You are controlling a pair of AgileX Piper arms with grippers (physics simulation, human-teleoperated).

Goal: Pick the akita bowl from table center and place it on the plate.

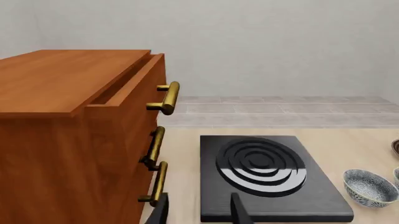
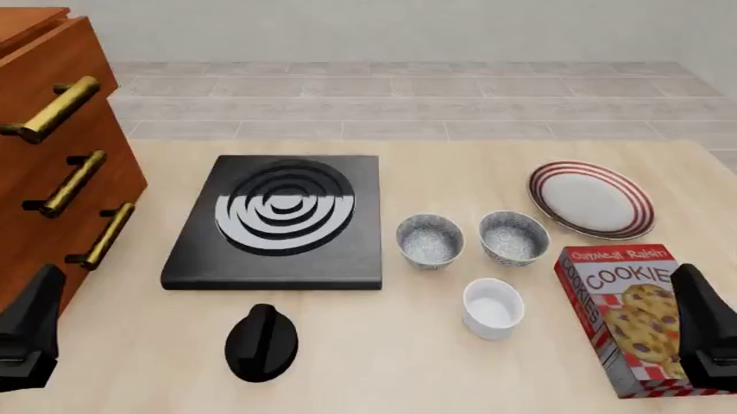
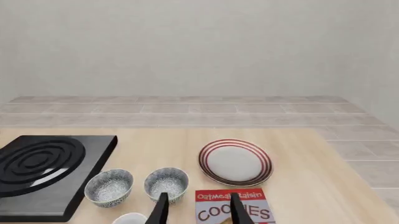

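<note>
Two speckled bowls sit side by side mid-table, one [image 2: 430,240] left, one [image 2: 513,236] right; plate [image 2: 591,199] at two o'clock; cup [image 2: 493,307] at six; hob [image 2: 279,220] at nine.

Table [image 2: 381,379] with bowls, plate, stove

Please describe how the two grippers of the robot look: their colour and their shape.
Both grippers are plain black. In the front view the left gripper and the right gripper show as dark, tapering blocks. In the wrist views each has two thin, flat black fingers. No cables or markings show.
</note>
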